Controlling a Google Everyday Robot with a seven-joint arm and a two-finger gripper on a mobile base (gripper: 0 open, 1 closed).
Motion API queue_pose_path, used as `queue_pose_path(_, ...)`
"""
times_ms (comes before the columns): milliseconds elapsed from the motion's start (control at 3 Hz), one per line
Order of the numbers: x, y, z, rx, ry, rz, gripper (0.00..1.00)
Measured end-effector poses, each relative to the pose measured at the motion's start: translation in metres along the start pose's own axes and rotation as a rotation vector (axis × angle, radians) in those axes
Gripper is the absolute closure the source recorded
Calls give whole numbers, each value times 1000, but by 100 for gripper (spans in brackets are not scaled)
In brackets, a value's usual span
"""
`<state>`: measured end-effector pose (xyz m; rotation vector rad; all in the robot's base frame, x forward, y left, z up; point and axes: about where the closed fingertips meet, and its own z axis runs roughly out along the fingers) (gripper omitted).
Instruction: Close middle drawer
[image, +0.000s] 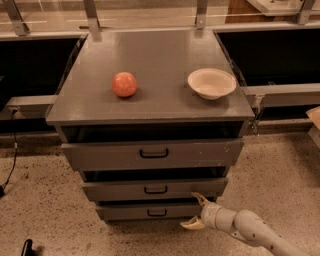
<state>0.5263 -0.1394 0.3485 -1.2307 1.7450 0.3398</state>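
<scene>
I have the middle drawer (200, 188) in the centre of the stack of three. It has a low, narrow grey front with a small black loop handle (155, 189) at its middle. A dark gap runs along the top of the front, so it stands a little way out from the cabinet (75, 107). Above it sits the taller top drawer (100, 156), below it the bottom drawer (125, 212). My gripper (194, 211) hangs low at the right of the stack, before the bottom drawer's right end. Its two pale fingers (200, 199) are spread wide and hold nothing; the upper tip lies just above the middle drawer's lower edge. On the cabinet top rest an orange-red fruit (124, 84) and a cream bowl (211, 83), well apart.
</scene>
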Motion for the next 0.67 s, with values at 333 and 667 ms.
queue_pose_path(333,0,0,0,0,0,0,0)
queue_pose_path(667,0,0,0,0,0,0,0)
